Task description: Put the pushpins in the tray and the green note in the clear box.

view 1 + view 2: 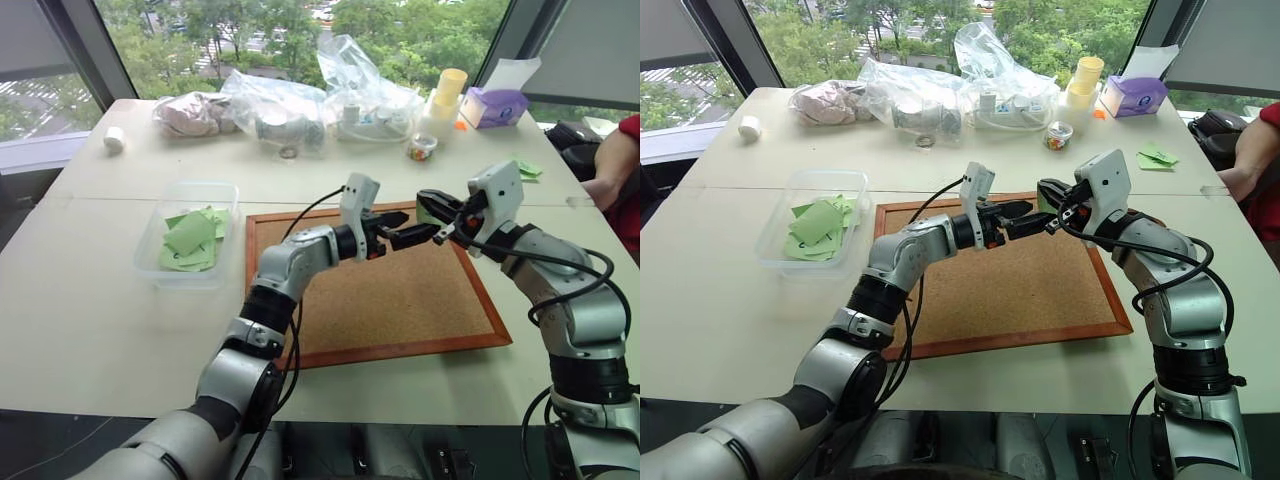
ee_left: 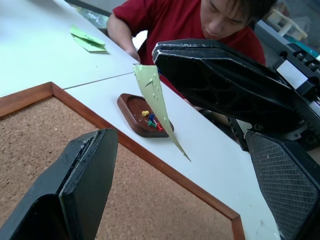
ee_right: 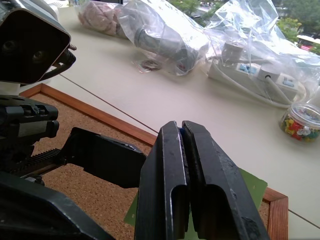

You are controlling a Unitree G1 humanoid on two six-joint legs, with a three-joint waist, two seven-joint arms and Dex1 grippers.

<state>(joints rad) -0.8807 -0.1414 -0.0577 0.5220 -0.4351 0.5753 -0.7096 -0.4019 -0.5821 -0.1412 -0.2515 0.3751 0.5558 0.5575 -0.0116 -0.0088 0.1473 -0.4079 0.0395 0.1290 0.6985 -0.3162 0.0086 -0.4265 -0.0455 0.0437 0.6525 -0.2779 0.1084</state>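
Note:
My right gripper (image 3: 182,131) is shut on a blue pushpin stuck through the green note (image 2: 156,97), held above the corkboard (image 1: 400,300). The note hangs edge-on from the right fingertips (image 2: 165,55). My left gripper (image 2: 180,140) is open and level, one finger on each side of the note, not touching it. Both grippers meet over the board's far edge, the left gripper (image 1: 395,232) just beside the right gripper (image 1: 426,205). The tray (image 2: 131,106), a dark reddish-brown dish, lies just off the board's edge with a few coloured pushpins (image 2: 151,120) in it. The clear box (image 1: 175,268) stands left of the board, holding several green notes.
Clear plastic bags (image 1: 300,105), a small jar of pushpins (image 1: 422,147), yellow cups and a purple tissue box (image 1: 495,105) line the table's far side. Loose green notes (image 1: 526,168) lie at the far right. A person in a red shirt (image 2: 190,20) sits at the right edge.

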